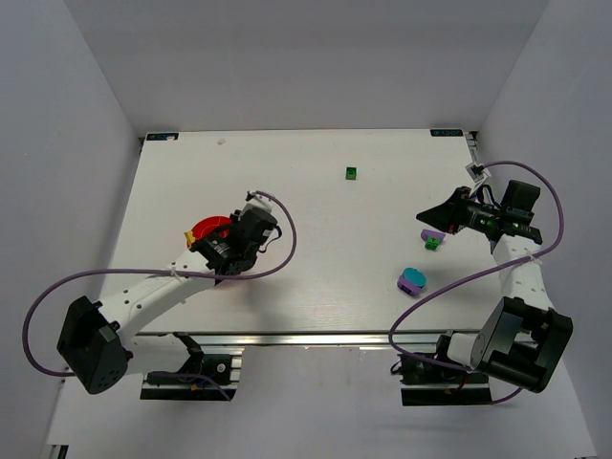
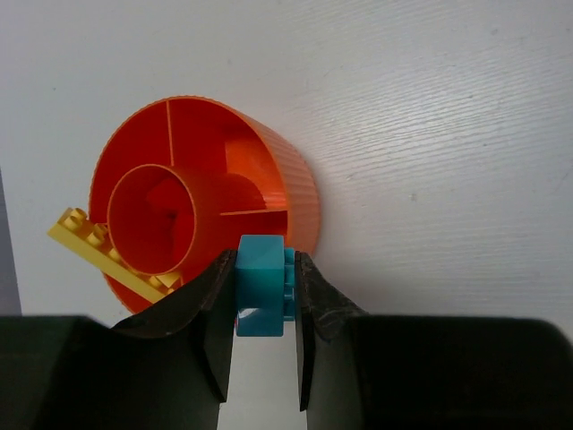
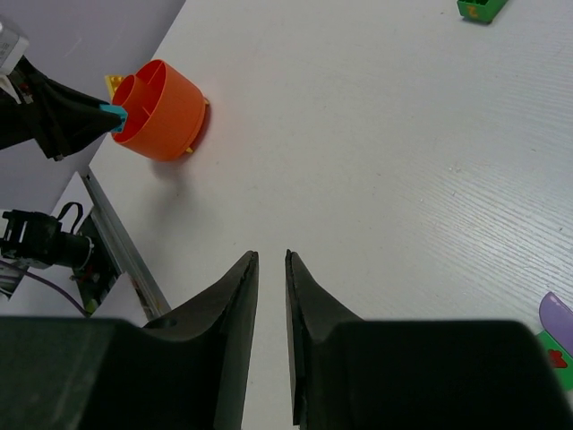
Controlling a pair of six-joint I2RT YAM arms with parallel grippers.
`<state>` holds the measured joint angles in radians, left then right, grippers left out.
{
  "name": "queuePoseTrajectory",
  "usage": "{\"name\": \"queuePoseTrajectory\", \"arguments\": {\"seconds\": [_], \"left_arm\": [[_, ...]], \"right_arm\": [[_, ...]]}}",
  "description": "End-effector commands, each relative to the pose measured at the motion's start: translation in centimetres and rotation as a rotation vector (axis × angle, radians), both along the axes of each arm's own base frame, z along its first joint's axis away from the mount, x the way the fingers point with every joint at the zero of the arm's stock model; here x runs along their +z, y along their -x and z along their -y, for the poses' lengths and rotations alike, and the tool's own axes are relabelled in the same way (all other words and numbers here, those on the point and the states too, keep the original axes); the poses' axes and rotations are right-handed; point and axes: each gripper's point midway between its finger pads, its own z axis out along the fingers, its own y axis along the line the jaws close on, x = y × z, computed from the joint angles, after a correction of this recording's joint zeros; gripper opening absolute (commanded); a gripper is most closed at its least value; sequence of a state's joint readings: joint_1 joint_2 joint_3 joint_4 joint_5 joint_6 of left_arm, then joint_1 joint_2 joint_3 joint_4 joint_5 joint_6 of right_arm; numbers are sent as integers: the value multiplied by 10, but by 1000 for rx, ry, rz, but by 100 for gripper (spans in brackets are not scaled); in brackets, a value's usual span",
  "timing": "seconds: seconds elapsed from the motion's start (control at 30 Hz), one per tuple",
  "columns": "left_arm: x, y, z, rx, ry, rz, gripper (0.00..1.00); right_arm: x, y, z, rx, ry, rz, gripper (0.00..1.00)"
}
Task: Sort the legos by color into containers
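Observation:
My left gripper point(image 2: 266, 269) is shut on a teal brick point(image 2: 264, 285) and holds it at the near rim of the orange bowl point(image 2: 206, 193). A long yellow flat brick point(image 2: 98, 246) leans across the bowl's rim. The right wrist view shows the bowl point(image 3: 166, 107) with the teal brick point(image 3: 112, 115) at its edge. From above, the left gripper point(image 1: 214, 243) is beside the bowl point(image 1: 206, 230). My right gripper point(image 3: 271, 255) is empty, its jaws nearly together, above bare table. From above, the right gripper point(image 1: 423, 219) is close to a purple and green brick pair point(image 1: 432, 238).
A green brick point(image 1: 352, 173) lies at the far middle of the table and shows in the right wrist view point(image 3: 482, 9). A teal and purple brick cluster point(image 1: 412, 280) lies at the near right. The table's left edge and rail point(image 3: 116, 251) run near the bowl.

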<state>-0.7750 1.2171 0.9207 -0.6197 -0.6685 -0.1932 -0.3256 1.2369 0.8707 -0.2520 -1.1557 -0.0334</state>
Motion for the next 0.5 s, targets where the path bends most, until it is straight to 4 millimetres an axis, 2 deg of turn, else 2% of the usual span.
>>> {"name": "queuePoseTrajectory", "arguments": {"seconds": [0.0, 0.17, 0.33, 0.43, 0.47], "left_arm": [[12, -5, -8, -8, -12, 19, 0], [8, -12, -15, -22, -63, -3, 0], [-4, -14, -20, -16, -93, -33, 6], [-7, -15, -19, -9, -92, -42, 22], [-6, -15, -22, 1, -103, -37, 32]], "right_arm": [[5, 1, -2, 27, -2, 41, 24], [5, 2, -3, 31, -4, 43, 24], [5, 2, -2, 32, -7, 39, 24], [4, 2, -3, 35, -9, 38, 26], [4, 2, -3, 36, -9, 36, 26]]}}
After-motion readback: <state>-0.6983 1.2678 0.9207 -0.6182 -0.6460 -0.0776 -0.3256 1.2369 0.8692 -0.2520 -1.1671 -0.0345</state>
